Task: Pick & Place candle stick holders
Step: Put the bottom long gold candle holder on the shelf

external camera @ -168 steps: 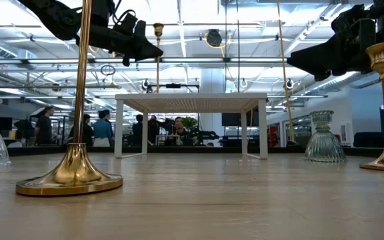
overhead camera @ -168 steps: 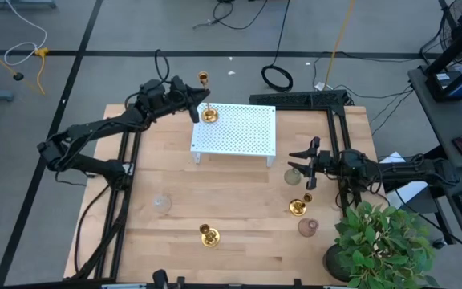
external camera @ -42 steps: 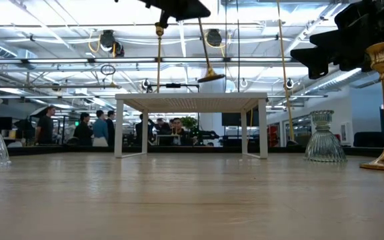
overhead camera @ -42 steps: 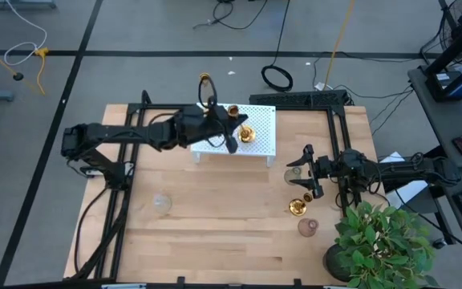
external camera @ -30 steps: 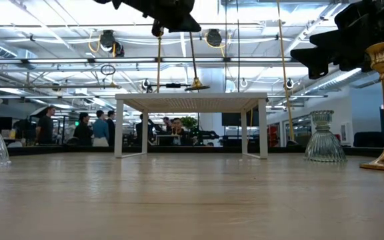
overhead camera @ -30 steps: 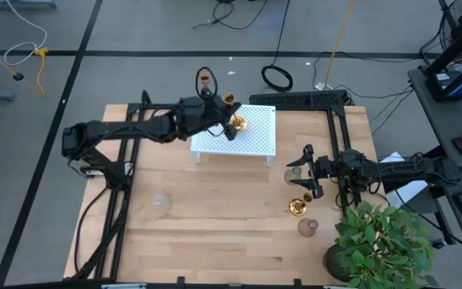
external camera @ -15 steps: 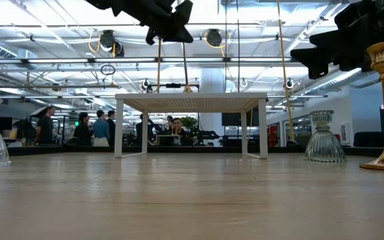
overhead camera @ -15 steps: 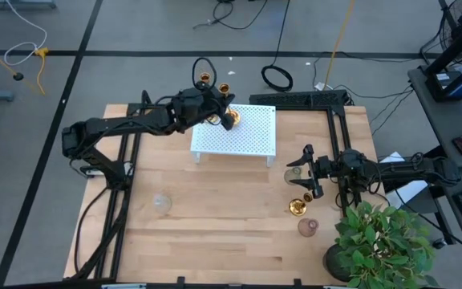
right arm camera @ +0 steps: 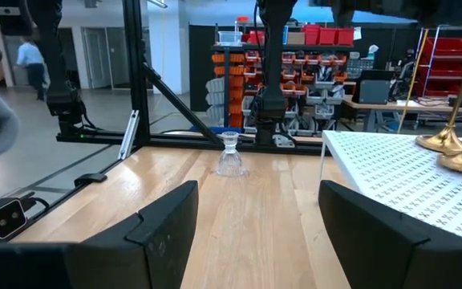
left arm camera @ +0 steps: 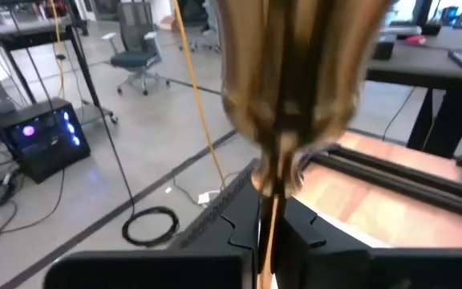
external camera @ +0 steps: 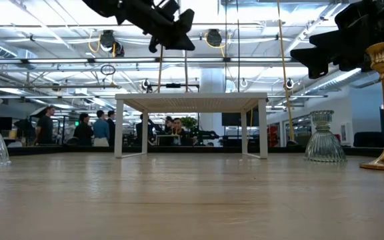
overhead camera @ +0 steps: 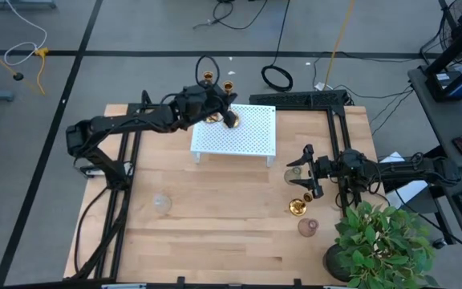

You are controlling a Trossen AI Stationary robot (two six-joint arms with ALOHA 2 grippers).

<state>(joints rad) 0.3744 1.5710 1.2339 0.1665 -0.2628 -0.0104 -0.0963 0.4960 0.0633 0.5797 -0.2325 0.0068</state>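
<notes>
standing on the wooden table is the white perforated stand, and two gold holders are sitting upright at its far left corner, just beside each other, stems pointing straight up; a third holder is standing on the table near the right side, between two glass holders

the left arm is reaching over that far corner, and its left gripper is closed on the thin stem of the second holder; in the left wrist view the gold stem is running between the fingers with the cup looming close above. the base looks set down on the stand, so letting go appears to be the step in hand

the right gripper is hovering with its fingers spread wide and nothing between them, just beside the third holder, which lies slightly toward the table's near edge from it. its long axis is vertical, so a level, sideways approach to the stem seems called for, and the right arm is clearly the nearer one
</notes>
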